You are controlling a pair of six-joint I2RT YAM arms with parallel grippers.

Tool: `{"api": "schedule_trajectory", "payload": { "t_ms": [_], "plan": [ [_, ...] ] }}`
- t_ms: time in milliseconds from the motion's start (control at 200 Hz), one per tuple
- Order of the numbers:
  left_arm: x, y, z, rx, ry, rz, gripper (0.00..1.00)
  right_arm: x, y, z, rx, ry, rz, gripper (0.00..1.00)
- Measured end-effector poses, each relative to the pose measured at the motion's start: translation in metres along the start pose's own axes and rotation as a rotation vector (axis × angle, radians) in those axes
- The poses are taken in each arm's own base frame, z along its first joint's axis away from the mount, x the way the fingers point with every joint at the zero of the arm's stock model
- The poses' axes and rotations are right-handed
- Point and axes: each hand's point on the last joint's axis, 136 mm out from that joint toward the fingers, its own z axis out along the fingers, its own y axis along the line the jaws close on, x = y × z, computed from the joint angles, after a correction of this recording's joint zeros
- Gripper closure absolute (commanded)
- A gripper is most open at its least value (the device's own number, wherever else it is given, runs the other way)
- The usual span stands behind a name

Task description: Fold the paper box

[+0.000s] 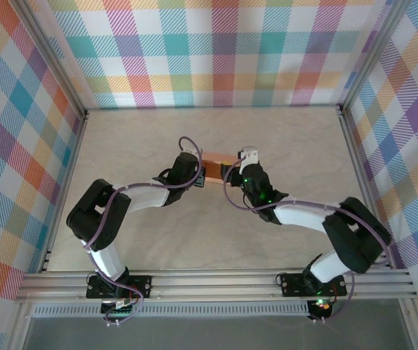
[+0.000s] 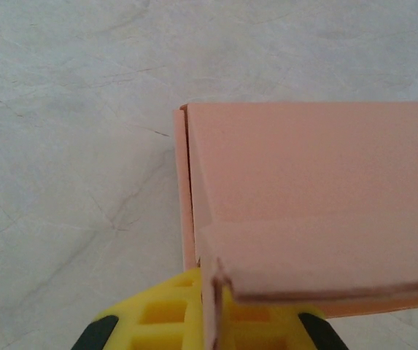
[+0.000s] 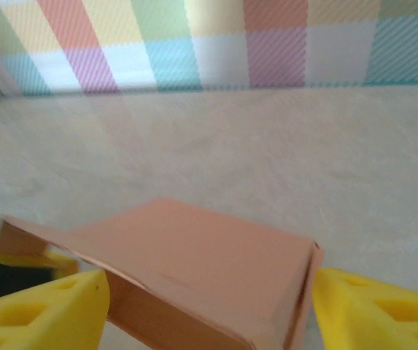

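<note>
L gripper clamped on paper box edge. R gripper jaws apart, straddling box, no grip. Mid-fold; next prob. needs R to press top panel down, tuck in.

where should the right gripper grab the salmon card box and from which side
I'd pinch the thin salmon-orange card box at its free right end, across the side walls, coming from the right: the left gripper clamps a wall at the other end, and the open right gripper straddles this one.
</note>
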Motion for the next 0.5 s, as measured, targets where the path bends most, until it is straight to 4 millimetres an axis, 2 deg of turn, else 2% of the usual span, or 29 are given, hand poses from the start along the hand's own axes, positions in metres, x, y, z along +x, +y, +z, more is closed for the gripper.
{"api": "schedule_trajectory", "payload": {
  "t_ms": [145, 270, 420, 500],
  "plan": [
    [0.001, 0.0, 0.0, -0.001, 0.002, 0.004, 1.0, -0.037, 0.004, -0.023, -0.035, -0.077, 0.007, 0.16],
    [0.001, 0.0, 0.0, -0.001, 0.002, 0.004, 0.99, -0.05, -0.005, -0.035, -0.019, -0.082, 0.038, 0.16],
    [0.001, 0.0, 0.0, 0.0, 0.003, 0.007, 0.89, -0.052, -0.039, -0.022, 0.072, 0.05, 0.183, 0.15],
    [0.004, 0.001, 0.0, -0.001, 0.007, 0.009, 0.79, -0.052, -0.05, -0.011, 0.096, 0.118, 0.271, 0.15]
  ]
}}
